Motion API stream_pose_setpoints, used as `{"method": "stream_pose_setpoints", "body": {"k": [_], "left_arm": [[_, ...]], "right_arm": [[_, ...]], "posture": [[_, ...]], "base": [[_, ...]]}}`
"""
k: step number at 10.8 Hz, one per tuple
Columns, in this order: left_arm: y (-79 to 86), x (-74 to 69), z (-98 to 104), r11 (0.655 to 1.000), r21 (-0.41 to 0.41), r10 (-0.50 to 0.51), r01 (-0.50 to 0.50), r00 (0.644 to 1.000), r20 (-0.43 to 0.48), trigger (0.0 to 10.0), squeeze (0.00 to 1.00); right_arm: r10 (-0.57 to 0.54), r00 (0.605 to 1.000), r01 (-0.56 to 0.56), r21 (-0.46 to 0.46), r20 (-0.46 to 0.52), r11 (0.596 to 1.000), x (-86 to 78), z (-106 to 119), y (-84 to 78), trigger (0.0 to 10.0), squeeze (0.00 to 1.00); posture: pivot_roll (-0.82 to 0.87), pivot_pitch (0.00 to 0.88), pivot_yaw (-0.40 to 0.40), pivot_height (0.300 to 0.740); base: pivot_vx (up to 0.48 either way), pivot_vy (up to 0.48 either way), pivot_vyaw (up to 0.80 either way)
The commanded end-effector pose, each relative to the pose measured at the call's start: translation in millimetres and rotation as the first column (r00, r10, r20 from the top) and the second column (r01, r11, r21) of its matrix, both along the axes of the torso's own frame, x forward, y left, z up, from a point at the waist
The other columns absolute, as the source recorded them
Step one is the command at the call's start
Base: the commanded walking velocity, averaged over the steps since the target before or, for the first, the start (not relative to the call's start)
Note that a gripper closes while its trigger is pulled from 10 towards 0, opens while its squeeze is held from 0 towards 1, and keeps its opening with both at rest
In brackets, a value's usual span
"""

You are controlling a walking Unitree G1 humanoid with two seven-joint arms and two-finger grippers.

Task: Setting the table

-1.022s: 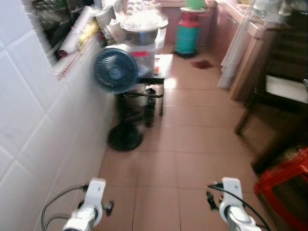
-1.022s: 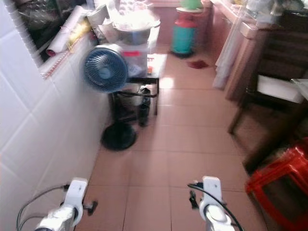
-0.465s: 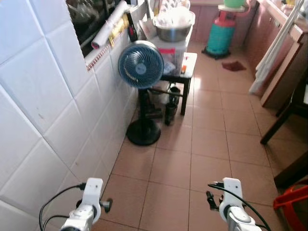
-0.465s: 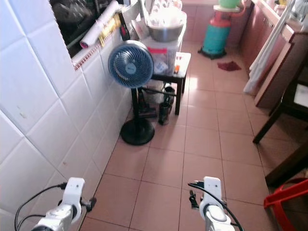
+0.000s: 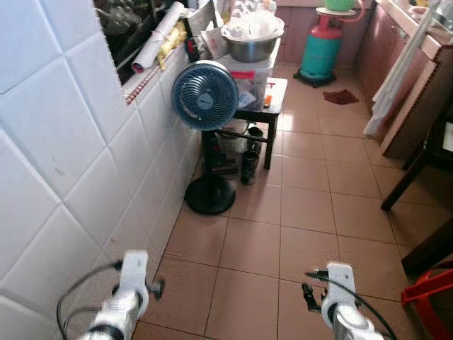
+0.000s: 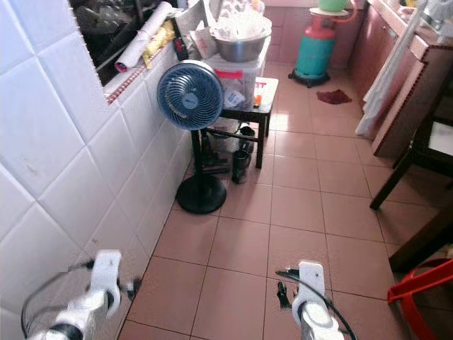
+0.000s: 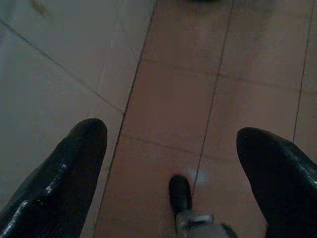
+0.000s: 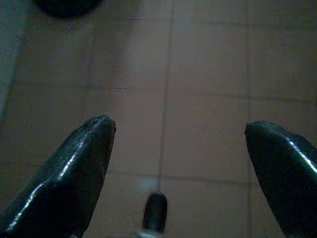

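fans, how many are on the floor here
1: a blue pedestal fan stands by the tiled wall, beside the small dark table. Others may be hidden behind the clutter.

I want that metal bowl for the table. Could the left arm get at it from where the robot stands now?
Probably not. The metal bowl sits on a plastic box well down the corridor, beyond the fan, while the left gripper hangs open over floor tiles by the wall.

Silver-white left arm point(image 5: 131, 294) and right arm point(image 5: 340, 301), looping black cables, glossy black tapered fingers point(image 7: 59, 178)
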State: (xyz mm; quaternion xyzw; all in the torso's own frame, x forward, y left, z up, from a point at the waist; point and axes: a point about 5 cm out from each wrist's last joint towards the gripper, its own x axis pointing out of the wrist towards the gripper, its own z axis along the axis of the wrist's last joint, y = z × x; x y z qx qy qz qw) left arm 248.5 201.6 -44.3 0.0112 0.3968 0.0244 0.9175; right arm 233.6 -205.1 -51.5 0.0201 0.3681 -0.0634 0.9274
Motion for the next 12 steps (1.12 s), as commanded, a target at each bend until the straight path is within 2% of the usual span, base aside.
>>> {"method": "stream_pose_setpoints", "body": {"k": [1, 3, 4, 6, 8, 12], "left_arm": [[2.7, 15.9, 12, 1.0, 0.001, 0.006, -0.006, 0.999, 0.047, 10.0, 0.0], [-5.3, 22.3, 16, 0.999, 0.008, -0.044, 0.044, 0.998, 0.05, 10.0, 0.0], [-11.0, 19.9, 13, 0.998, 0.008, -0.068, 0.067, 0.997, 0.024, 10.0, 0.0], [-12.1, 4.3, 0, 0.996, 0.012, -0.084, 0.085, 0.995, -0.051, 10.0, 0.0], [-7.3, -10.7, -9, 0.998, 0.003, -0.06, 0.061, 0.993, -0.1, 10.0, 0.0], [-2.8, -14.1, -11, 0.997, 0.02, -0.067, 0.07, 0.991, -0.116, 10.0, 0.0]], "right_arm": [[-0.003, 0.999, 0.002, 0.028, 0.036, 1.0, 15.8, 10, 3.3, 10.0, 0.0], [0.016, 0.998, -0.018, 0.045, 0.063, 0.999, 28.5, 18, 13.0, 10.0, 0.0], [0.028, 0.998, -0.03, 0.045, 0.06, 0.999, 28.0, 17, 15.2, 10.0, 0.0], [0.017, 1.0, -0.017, 0.048, 0.005, 0.999, 14.2, 7, 10.0, 10.0, 0.0], [-0.009, 1.0, 0.011, 0.053, -0.028, 0.999, 2.8, -1, 6.5, 10.0, 0.0], [0.002, 0.999, 0.0, 0.056, -0.037, 0.998, 1.6, -2, 8.1, 10.0, 0.0]], "posture": [[0.05, 0.0, -0.004, 0.74], [0.05, 0.0, 0.0, 0.74], [0.05, 0.0, 0.002, 0.74], [0.05, 0.0, 0.005, 0.74], [0.05, 0.0, 0.006, 0.74], [0.05, 0.0, 0.005, 0.74]], "base": [[0.0, 0.0, 0.0], [0.0, 0.0, 0.0], [0.0, 0.0, 0.0], [0.0, 0.0, 0.0], [0.0, 0.0, 0.0], [0.0, 0.0, 0.0]]}}
